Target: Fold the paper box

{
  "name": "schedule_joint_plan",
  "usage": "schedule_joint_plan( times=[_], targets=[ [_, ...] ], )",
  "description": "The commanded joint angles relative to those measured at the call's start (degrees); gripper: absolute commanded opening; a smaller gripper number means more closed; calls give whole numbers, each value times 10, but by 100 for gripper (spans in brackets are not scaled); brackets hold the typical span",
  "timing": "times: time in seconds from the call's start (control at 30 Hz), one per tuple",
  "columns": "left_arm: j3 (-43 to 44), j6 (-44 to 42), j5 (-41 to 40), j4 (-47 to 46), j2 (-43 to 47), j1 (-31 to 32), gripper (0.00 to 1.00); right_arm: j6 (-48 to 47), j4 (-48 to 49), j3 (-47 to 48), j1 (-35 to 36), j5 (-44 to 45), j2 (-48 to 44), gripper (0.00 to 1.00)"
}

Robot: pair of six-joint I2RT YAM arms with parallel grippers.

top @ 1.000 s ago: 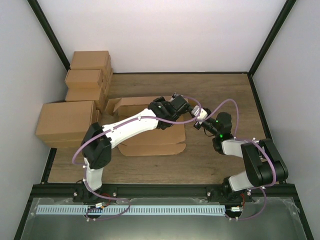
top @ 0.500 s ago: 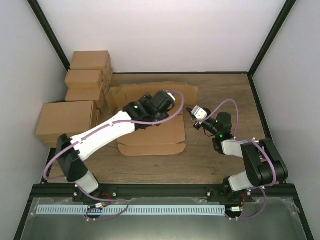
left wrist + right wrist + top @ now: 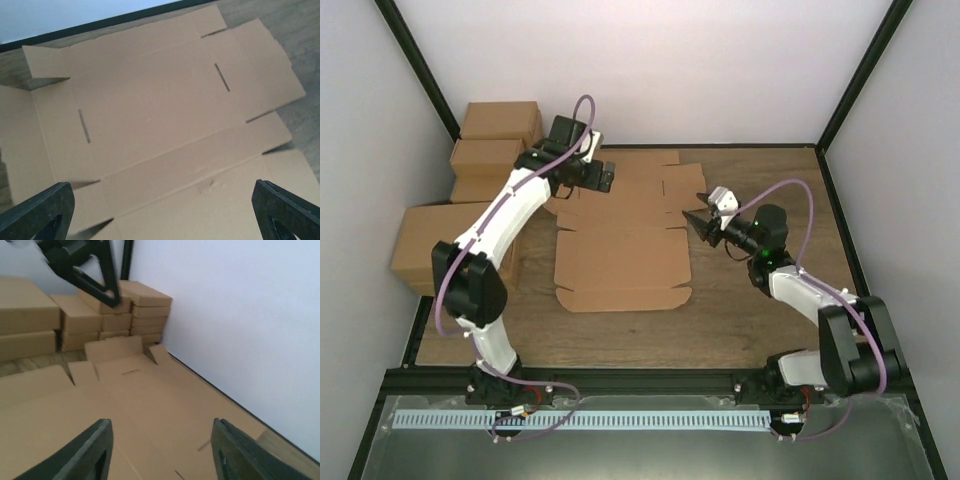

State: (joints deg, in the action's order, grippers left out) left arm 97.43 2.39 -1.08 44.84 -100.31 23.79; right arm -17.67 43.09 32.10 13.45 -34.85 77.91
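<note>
The paper box (image 3: 625,262) lies flat and unfolded on the wooden table, a brown die-cut sheet with flaps, slots and creases. My left gripper (image 3: 604,178) hovers over its far left part, open, with nothing between its fingers. The left wrist view looks down on the sheet (image 3: 150,100) with the left gripper (image 3: 165,220) spread wide above it. My right gripper (image 3: 692,222) is at the sheet's right edge, open and empty. In the right wrist view, the right gripper (image 3: 162,450) points nearly level across the cardboard (image 3: 125,405).
Closed brown cartons (image 3: 500,122) are stacked along the left wall, with a bigger one (image 3: 450,245) nearer. They also show in the right wrist view as a carton stack (image 3: 120,310). White walls close off the back and sides.
The left arm let go and swung from the sheet's middle to the far left. The raised cardboard panel dropped flat. The right gripper opened.
</note>
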Motion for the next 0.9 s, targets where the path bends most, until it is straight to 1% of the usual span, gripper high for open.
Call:
schedule_joint_plan(
  times=[0.0, 0.03, 0.07, 0.1, 0.17, 0.2, 0.3, 0.37, 0.43, 0.47, 0.5, 0.53, 0.57, 0.6, 0.63, 0.7, 0.73, 0.87],
  targets=[
    [86, 19, 104, -15, -66, -29, 100, 130, -159, 36, 46, -38, -68, 67],
    [110, 22, 110, -1, -80, -39, 100, 146, -197, 46, 74, -10, -78, 71],
    [128, 28, 114, 5, -92, -49, 100, 165, -234, 55, 101, 13, -83, 73],
    [136, 36, 112, 7, -96, -57, 100, 199, -265, 63, 121, 37, -83, 74],
    [128, 53, 95, 5, -87, -69, 100, 297, -336, 90, 146, 93, -69, 71],
    [115, 61, 84, 4, -78, -72, 100, 335, -372, 101, 149, 95, -58, 70],
    [20, 92, 45, -14, -24, -73, 100, 422, -433, 93, 154, 108, -49, 70],
    [-67, 117, 34, -29, 20, -73, 100, 460, -425, 57, 155, 114, -72, 70],
    [-163, 140, 34, -49, 67, -74, 100, 490, -420, 26, 155, 133, -99, 74],
    [-206, 149, 36, -62, 92, -75, 100, 495, -423, 17, 154, 136, -110, 79],
    [-252, 159, 36, -78, 119, -76, 100, 500, -434, 16, 153, 141, -118, 90],
    [-293, 176, 32, -98, 148, -77, 100, 514, -457, 22, 151, 151, -122, 98],
    [-338, 193, 24, -118, 180, -78, 100, 533, -483, 26, 145, 164, -123, 100],
    [-385, 209, 21, -136, 205, -80, 100, 538, -484, 21, 134, 141, -123, 100],
    [-414, 225, 16, -150, 228, -83, 100, 539, -474, 11, 115, 104, -123, 100],
    [-460, 252, 13, -162, 260, -84, 100, 552, -450, -11, 78, 40, -123, 100],
    [-479, 266, 14, -170, 270, -86, 100, 558, -448, -16, 68, 24, -121, 100],
    [-538, 292, 35, -196, 274, -93, 100, 541, -471, -1, 66, 24, -106, 100]
  ],
)
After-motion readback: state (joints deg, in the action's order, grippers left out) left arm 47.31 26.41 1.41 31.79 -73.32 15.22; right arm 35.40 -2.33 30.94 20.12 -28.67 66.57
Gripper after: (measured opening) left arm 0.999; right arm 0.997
